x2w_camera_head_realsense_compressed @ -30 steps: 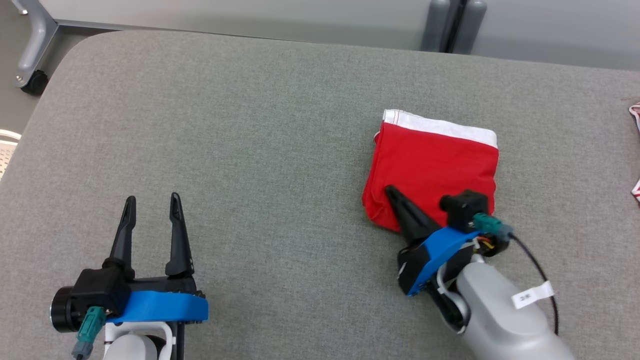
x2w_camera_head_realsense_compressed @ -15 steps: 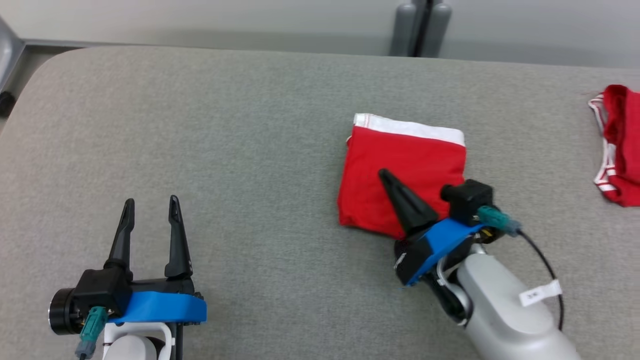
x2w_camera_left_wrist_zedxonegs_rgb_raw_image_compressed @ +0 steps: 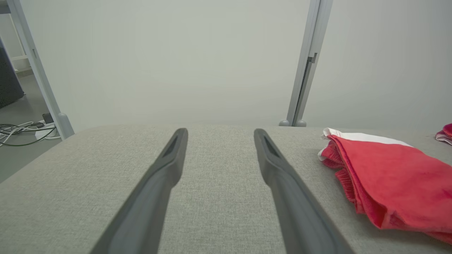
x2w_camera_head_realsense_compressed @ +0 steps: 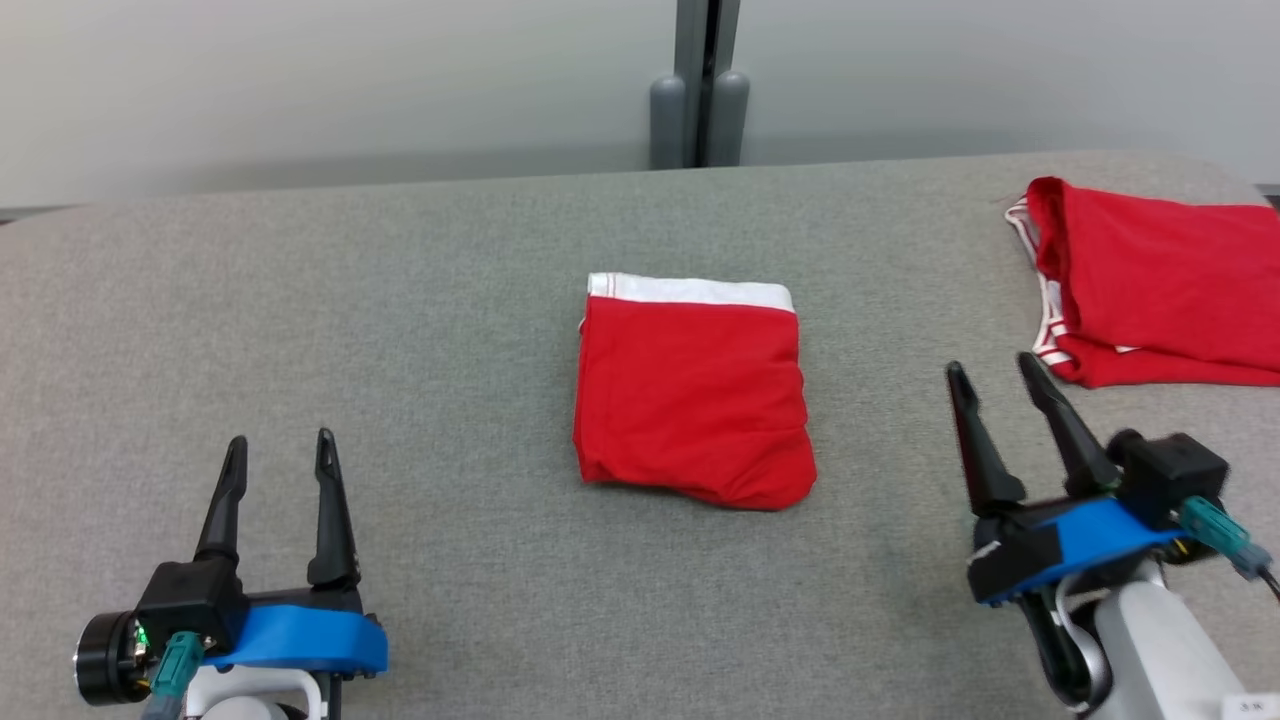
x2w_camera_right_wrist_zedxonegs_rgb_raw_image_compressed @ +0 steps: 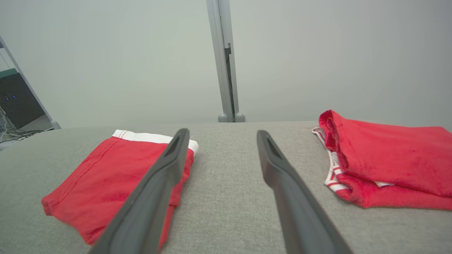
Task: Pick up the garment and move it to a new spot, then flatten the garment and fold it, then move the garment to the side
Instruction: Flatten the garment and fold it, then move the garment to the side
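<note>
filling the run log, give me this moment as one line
garment: folded, on table | left tool: open, empty | right tool: open, empty

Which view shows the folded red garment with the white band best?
The head view: the garment lies whole, seen from above, with nothing over it. The left wrist view cuts it at the frame edge; in the right wrist view a finger hides part.

Each claw carries two long, tapering dark fingers (x2w_camera_head_realsense_compressed: 975, 440), the left gripper (x2w_camera_head_realsense_compressed: 280, 437) and the right gripper (x2w_camera_head_realsense_compressed: 991, 363) alike. Behind the fingers sits a black housing (x2w_camera_head_realsense_compressed: 1012, 555) wrapped by a bright blue bracket (x2w_camera_head_realsense_compressed: 1095, 530). A teal plug (x2w_camera_head_realsense_compressed: 1210, 520) juts out beside it. Below the right claw, the pale grey forearm (x2w_camera_head_realsense_compressed: 1165, 650) bears what may be a white label (x2w_camera_head_realsense_compressed: 1255, 705).
</note>
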`<state>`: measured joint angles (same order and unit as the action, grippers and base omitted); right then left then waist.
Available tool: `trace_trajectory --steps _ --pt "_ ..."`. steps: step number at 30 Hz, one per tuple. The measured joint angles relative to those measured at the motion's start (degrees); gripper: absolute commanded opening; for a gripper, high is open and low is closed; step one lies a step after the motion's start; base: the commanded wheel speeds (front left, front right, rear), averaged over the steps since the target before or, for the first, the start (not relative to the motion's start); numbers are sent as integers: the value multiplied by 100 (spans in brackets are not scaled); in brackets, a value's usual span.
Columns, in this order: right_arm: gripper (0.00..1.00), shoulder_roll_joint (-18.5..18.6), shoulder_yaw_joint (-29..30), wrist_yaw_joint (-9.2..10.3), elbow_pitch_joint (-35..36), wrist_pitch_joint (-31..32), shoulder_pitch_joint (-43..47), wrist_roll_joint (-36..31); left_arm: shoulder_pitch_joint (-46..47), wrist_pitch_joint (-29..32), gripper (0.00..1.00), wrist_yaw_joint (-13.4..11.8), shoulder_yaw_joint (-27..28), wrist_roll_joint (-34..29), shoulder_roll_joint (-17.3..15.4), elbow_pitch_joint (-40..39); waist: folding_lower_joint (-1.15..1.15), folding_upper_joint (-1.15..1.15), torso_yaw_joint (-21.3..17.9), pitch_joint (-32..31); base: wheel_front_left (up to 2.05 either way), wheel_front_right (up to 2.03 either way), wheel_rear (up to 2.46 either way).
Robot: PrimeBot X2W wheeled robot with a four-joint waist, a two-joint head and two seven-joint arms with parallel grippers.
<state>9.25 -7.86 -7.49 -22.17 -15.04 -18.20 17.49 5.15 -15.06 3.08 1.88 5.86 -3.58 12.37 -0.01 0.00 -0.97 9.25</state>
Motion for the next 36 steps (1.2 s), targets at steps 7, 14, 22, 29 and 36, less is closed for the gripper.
trace_trajectory --steps 7,14,22,29,36 --pt "100 -115 610 1 415 0 686 -183 -179 0 100 23 53 -45 -66 114 0 0 -124 -323 0 0 0" --pt "100 -311 751 0 810 0 1218 -479 -357 1 100 -35 -24 -144 -151 187 0 0 -91 -523 0 0 0" --pt "100 -503 645 0 993 68 1499 -689 -610 193 100 -129 -63 -189 -223 -137 0 -1 43 -632 0 0 0" --pt "100 -543 651 1 1115 136 1519 -777 -731 315 100 -163 -52 -133 -252 -320 1 0 109 -669 0 0 0" --pt "100 -571 666 0 1140 204 1554 -793 -740 364 100 -205 -62 -80 -270 -392 0 0 126 -703 0 0 0"
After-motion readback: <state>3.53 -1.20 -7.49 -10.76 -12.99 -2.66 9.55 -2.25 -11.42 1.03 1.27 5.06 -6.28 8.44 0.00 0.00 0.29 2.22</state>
